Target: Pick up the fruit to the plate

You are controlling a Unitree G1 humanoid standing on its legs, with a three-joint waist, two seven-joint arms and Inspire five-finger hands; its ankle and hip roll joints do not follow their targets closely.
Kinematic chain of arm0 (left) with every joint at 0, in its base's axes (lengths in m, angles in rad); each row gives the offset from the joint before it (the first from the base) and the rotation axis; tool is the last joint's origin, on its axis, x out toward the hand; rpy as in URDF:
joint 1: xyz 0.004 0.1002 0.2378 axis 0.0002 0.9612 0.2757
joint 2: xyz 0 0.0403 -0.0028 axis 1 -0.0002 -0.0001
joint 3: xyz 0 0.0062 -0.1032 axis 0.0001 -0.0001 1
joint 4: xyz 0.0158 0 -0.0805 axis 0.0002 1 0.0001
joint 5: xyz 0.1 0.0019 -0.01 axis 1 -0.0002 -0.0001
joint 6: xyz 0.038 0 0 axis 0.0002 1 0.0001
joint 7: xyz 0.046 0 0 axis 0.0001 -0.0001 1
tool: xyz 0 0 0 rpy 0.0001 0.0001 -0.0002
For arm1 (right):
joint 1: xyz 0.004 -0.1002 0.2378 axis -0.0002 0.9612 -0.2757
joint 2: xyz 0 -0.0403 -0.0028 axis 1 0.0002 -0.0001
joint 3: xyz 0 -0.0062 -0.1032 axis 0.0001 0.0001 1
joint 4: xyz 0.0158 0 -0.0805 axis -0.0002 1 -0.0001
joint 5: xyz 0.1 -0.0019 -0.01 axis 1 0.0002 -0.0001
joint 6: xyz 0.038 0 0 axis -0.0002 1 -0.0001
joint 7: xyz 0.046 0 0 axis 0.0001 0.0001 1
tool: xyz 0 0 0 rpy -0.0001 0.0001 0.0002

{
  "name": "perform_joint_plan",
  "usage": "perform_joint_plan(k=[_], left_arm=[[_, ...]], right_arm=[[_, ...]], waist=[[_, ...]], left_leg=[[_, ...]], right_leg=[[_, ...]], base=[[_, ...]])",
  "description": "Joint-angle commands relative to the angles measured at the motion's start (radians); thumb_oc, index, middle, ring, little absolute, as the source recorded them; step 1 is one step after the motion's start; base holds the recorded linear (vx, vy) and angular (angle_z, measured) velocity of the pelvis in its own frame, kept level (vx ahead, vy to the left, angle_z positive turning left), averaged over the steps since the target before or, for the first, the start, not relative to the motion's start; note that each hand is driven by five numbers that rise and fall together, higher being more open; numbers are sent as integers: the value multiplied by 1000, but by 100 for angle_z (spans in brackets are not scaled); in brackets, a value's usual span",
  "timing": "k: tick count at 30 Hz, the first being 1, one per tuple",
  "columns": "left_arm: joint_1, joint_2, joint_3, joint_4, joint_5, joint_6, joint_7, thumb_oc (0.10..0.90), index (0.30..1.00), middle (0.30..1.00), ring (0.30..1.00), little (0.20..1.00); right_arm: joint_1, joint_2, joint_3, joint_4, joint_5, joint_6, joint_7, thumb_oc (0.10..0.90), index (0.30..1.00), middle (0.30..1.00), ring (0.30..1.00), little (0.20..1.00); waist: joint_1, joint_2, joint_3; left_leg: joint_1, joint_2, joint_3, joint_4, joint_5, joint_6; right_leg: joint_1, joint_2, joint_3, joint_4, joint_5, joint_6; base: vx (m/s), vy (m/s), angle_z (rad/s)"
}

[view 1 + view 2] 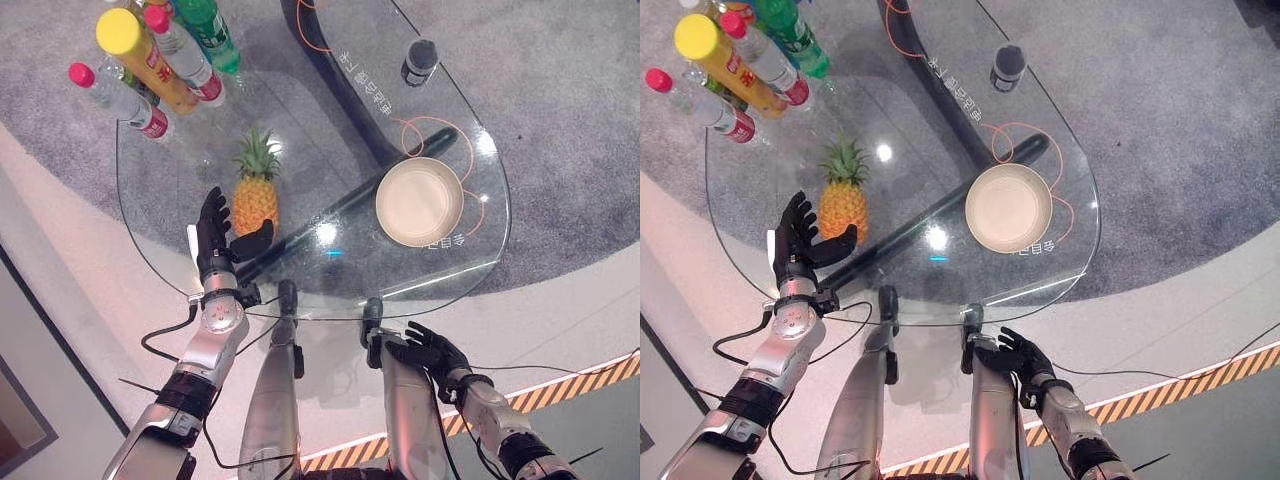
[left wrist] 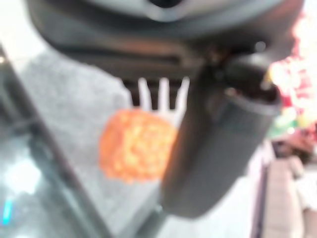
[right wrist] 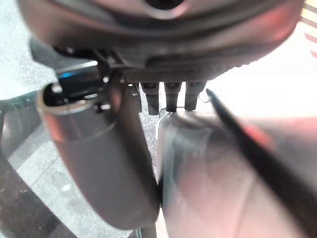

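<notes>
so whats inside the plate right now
Nothing: the plate shows a bare cream inside. The pineapple lies apart on the glass table, by the open left hand.

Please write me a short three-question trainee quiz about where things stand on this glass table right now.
1. True or false: the pineapple already lies on the plate.
2. Which hand is nearest the pineapple? A) left hand B) right hand
3. Fill in: the left hand's fingers are ____ (open/shut).

Key:
1. False; the pineapple lies on its side on the glass table, apart from the empty plate.
2. A; the left hand is right beside the fruit, and the right hand sits low by the table's near edge.
3. Open; nothing is gripped yet.
</notes>
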Motion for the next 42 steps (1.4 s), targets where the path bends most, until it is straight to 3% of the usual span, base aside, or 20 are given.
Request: perform_joint_plan(k=[1,4,19,22,30,35,36,37,38,42], left_arm=[[-58,41,17,-35,20,-62,13,800,900,900,900,900],[-77,38,8,12,55,-37,21,800,900,900,900,900],[-131,42,1,115,19,-50,1,800,900,900,900,900],[-153,30,-8,148,-22,-24,-12,800,900,900,900,900],[-182,9,-17,194,-73,-28,-55,800,900,900,900,900],[-195,1,-39,204,-64,8,-70,800,900,900,900,900],[-197,-1,-41,209,-62,10,-74,380,540,540,540,480],[-200,-2,-43,213,-66,7,-74,267,444,444,444,367],[-203,-2,-45,214,-72,7,-79,100,300,300,300,200],[-208,0,-47,221,-85,12,-89,100,300,300,300,200]], right_arm=[[100,-28,116,24,-12,44,-5,800,900,900,900,900],[93,-27,123,25,-4,43,-5,800,900,900,900,900],[85,-32,135,11,3,40,-12,800,900,900,900,900],[77,-31,139,6,-5,42,-18,800,900,900,900,900],[62,-30,145,10,1,44,-26,800,900,900,900,900],[55,-28,141,11,14,34,-33,800,900,900,900,900],[54,-28,140,13,12,32,-32,800,900,900,900,900],[54,-28,140,8,11,34,-35,800,900,900,900,900],[54,-29,141,4,10,37,-39,800,900,900,900,900],[55,-30,140,3,12,33,-40,800,900,900,900,900]], waist=[[-14,-49,-8],[-17,-53,-8],[-31,-57,-8],[-37,-53,-8],[-44,-48,-8],[-47,-44,-8],[-48,-44,-8],[-49,-44,-8],[-50,-44,-8],[-52,-42,-8]], left_leg=[[-19,-61,29,172,-113,44],[-37,-62,32,177,-113,44],[-71,-63,41,186,-112,42],[-83,-67,42,183,-110,42],[-95,-68,50,178,-106,41],[-101,-72,51,176,-105,40],[-101,-72,52,175,-105,40],[-101,-72,52,173,-104,40],[-101,-72,54,171,-103,40],[-101,-73,57,169,-102,40]], right_leg=[[47,21,28,-298,274,38],[27,19,27,-294,276,41],[-12,15,32,-282,279,45],[-28,16,36,-283,284,46],[-42,17,42,-290,290,47],[-47,17,43,-293,293,48],[-47,17,44,-294,293,48],[-48,18,46,-294,294,49],[-48,17,46,-297,295,49],[-47,17,46,-300,297,49]], base=[[0,0,0],[0,0,0],[2,2,-1],[0,0,0],[0,0,0],[0,0,0],[0,0,0],[0,0,0],[0,0,0],[0,0,0]])
